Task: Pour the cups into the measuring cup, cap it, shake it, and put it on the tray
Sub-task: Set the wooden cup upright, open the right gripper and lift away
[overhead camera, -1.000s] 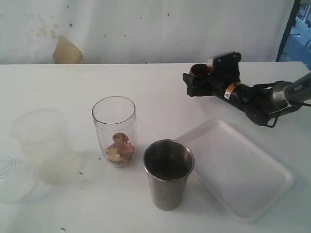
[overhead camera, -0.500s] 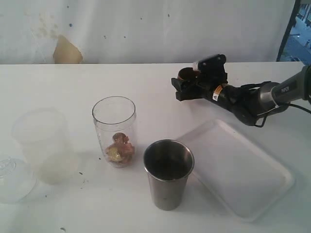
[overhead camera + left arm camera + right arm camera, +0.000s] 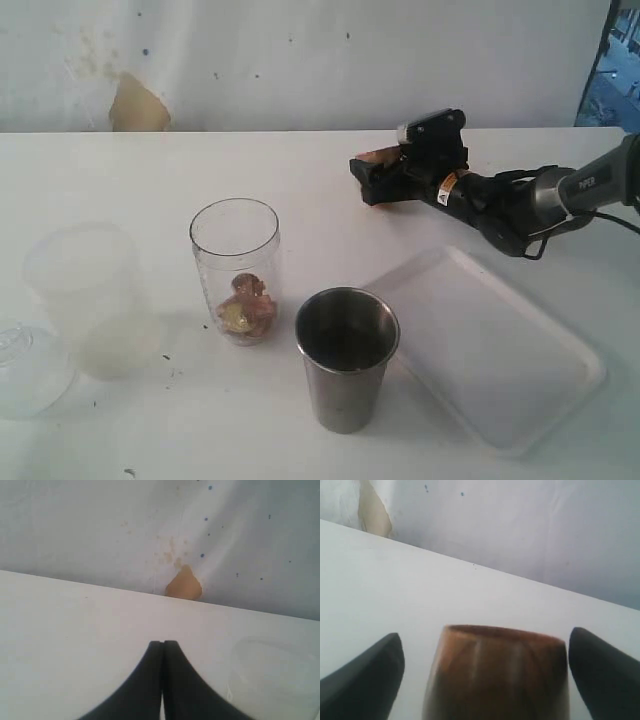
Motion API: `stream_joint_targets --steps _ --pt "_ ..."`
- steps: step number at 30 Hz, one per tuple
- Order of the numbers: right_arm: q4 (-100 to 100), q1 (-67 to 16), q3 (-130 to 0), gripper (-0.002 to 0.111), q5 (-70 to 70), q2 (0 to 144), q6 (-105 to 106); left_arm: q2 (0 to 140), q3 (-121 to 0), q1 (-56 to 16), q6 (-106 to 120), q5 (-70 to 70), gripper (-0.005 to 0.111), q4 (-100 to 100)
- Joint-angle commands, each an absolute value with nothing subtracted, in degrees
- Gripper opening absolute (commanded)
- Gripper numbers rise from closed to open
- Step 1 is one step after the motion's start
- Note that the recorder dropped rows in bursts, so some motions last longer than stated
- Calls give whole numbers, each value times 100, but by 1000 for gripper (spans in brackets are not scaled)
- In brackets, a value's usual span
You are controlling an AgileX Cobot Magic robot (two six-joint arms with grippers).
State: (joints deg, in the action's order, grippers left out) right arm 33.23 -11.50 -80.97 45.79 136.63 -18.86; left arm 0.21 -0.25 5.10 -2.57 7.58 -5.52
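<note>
Right pincer (image 3: 485, 634) spread, standing clear of wooden cup (image 3: 497, 675) on both sides; cup base cut off. Left pincer (image 3: 162, 643) pressed together.

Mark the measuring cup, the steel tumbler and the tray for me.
measuring cup (image 3: 235, 255), exterior view, clear side wall, upper half.
steel tumbler (image 3: 345, 385), exterior view, outer side wall.
tray (image 3: 490, 350), exterior view, bare flat floor.

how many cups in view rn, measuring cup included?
4: frosted plastic cup far left; measuring cup beside it; steel tumbler front center; wooden cup at back, between the right gripper's open jaws.
</note>
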Motion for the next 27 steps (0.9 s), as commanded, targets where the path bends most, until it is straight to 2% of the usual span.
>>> stream_joint_targets --steps 1,15,24,27 --pt "3290 -1138 -8122 83 4594 13668 -1866 0 0 532 -254 685 0 -552" --pt "3749 -1138 -8122 83 4431 13568 -1866 0 0 532 -231 685 0 -552" --pt "4224 -1138 -8122 83 4324 12924 -2454 0 0 532 -231 685 0 -552" --pt "4224 -1138 -8122 83 3883 12740 -2465 0 0 532 -231 685 0 -552"
